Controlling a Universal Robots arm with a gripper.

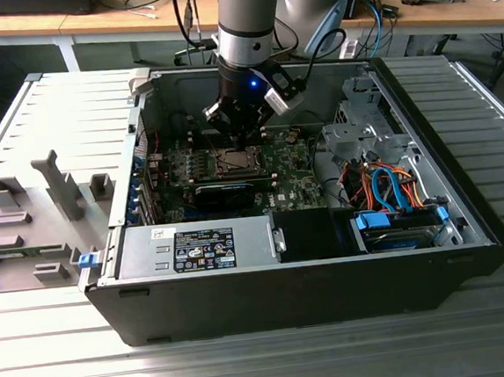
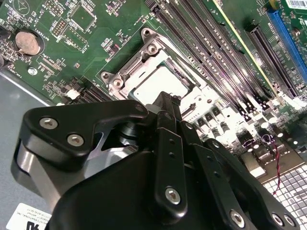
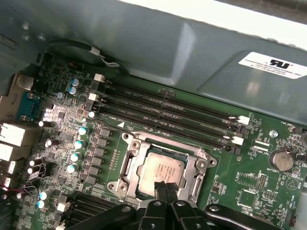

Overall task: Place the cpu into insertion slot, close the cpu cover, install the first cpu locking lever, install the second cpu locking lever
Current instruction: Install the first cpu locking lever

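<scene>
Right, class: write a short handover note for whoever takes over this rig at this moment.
Gripper: shut, holding nothing, fingertips down at the edge of the cpu.
The cpu lies flat in the insertion slot; placing is done.
The cpu cover appears to be down around it.
Locking levers: I cannot tell whether either is latched; treat both as left.

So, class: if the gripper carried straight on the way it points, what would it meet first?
Most likely the cpu sitting in the insertion slot; the gripper points right at it, though the gap is unclear.
</scene>
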